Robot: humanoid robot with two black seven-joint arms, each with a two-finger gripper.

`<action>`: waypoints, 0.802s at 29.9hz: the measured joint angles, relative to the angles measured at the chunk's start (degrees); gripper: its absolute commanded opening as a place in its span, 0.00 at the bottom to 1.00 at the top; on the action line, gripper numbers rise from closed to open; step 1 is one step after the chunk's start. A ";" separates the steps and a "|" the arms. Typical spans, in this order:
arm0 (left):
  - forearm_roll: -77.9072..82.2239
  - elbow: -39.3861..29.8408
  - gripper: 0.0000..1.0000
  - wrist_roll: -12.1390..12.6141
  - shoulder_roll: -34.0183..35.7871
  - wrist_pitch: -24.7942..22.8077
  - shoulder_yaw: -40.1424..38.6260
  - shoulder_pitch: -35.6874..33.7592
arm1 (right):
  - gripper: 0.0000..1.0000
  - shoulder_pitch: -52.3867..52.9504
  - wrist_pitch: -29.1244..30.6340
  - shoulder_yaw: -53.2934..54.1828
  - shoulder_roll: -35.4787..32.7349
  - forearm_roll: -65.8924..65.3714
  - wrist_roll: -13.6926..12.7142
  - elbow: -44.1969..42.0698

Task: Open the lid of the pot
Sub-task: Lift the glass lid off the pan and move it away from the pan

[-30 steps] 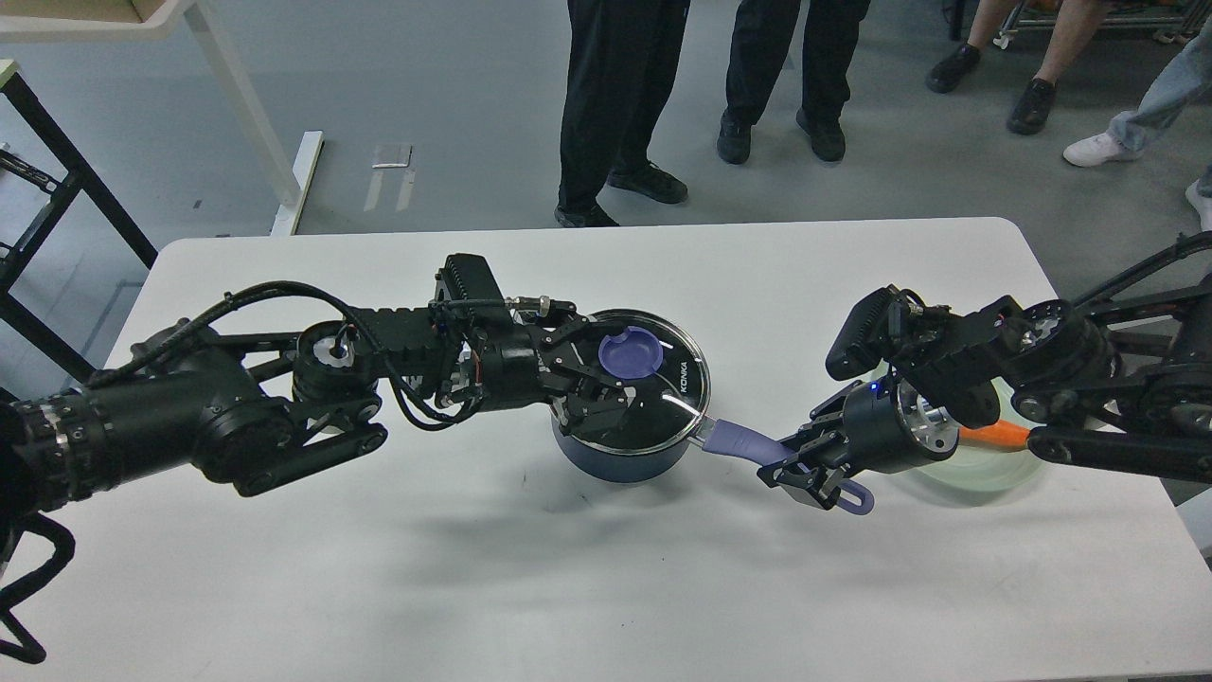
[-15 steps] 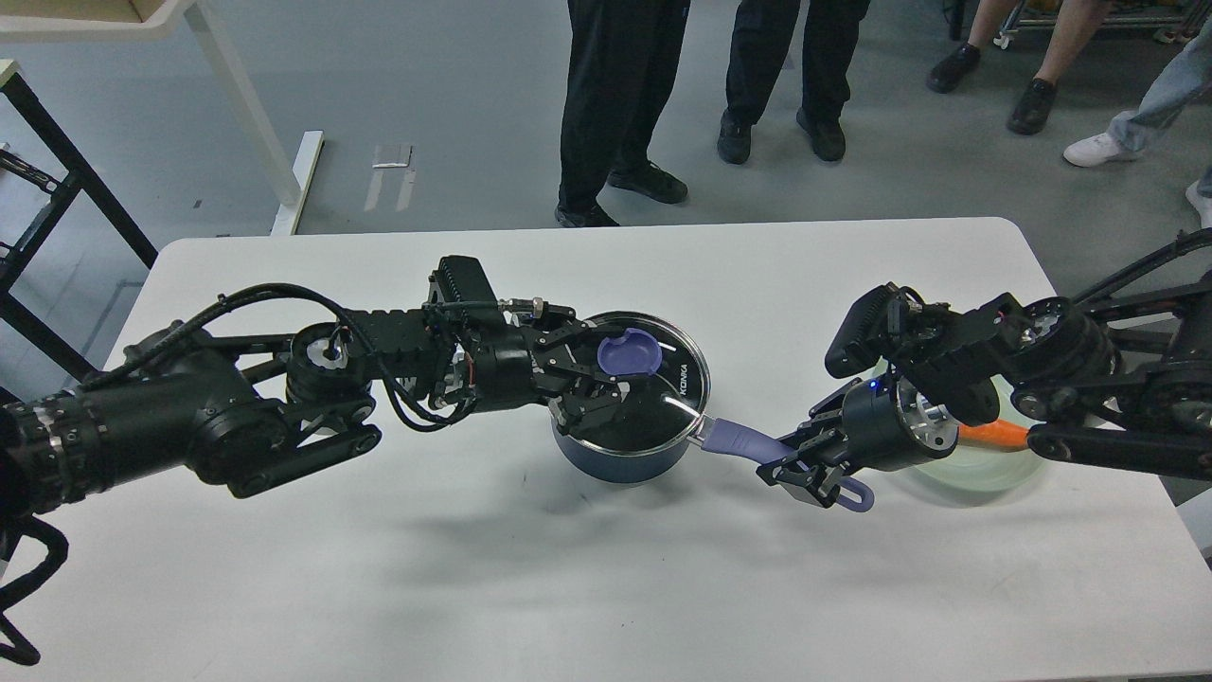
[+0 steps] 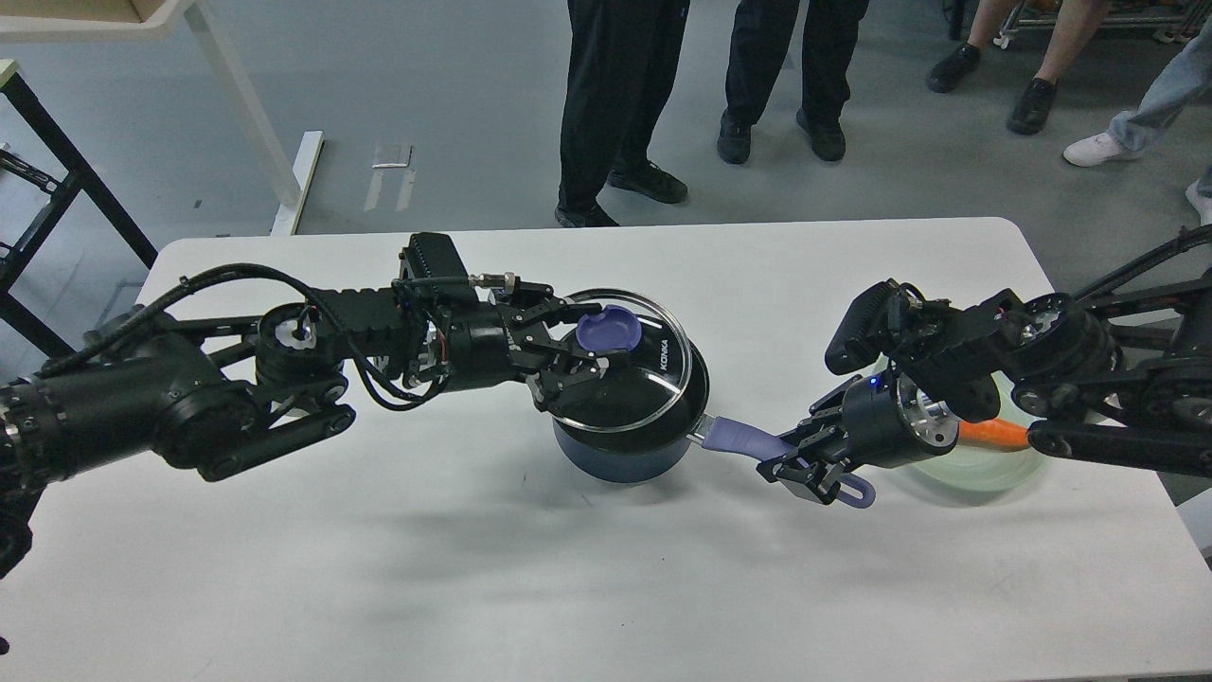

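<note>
Your task is well under way. The round glass lid with a steel rim and a purple knob (image 3: 620, 365) no longer sits flat on the dark blue pot (image 3: 630, 450): it is tilted, its left edge raised and shifted toward the left, while its right edge looks close to the pot's right rim, though you cannot tell whether the two touch there. Part of the dark inside of the pot shows under the lid on the right. What is left, as far as you can judge, is to carry the lid fully clear of the pot and set it down on the white table (image 3: 473, 568).

Your left hand (image 3: 582, 350) reaches in from the left, its arm stretched almost level over the table. Its fingers close around the purple knob from the near and far sides, so the lid hangs from that grip. Your right hand (image 3: 805, 469) comes in from the right and low, angled down toward the table, and is clamped on the pot's long purple handle (image 3: 743, 440) near its looped end, steadying the pot.

Behind the right arm lies a pale green plate (image 3: 985, 469) with something orange on it, mostly hidden. Several people stand beyond the far edge of the table.
</note>
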 measured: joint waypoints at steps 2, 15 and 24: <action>-1.11 -0.03 0.44 -0.60 2.34 -0.04 0.06 -0.38 | 0.27 0.08 0.00 0.00 -0.02 0.00 0.00 0.00; -3.16 1.59 0.44 -2.37 18.39 -0.09 0.89 6.95 | 0.27 0.16 0.00 -0.01 -0.05 0.00 -0.02 -0.01; -6.57 7.09 0.44 -2.51 19.21 2.85 0.79 14.06 | 0.27 0.17 0.00 -0.01 -0.20 -0.01 -0.01 -0.01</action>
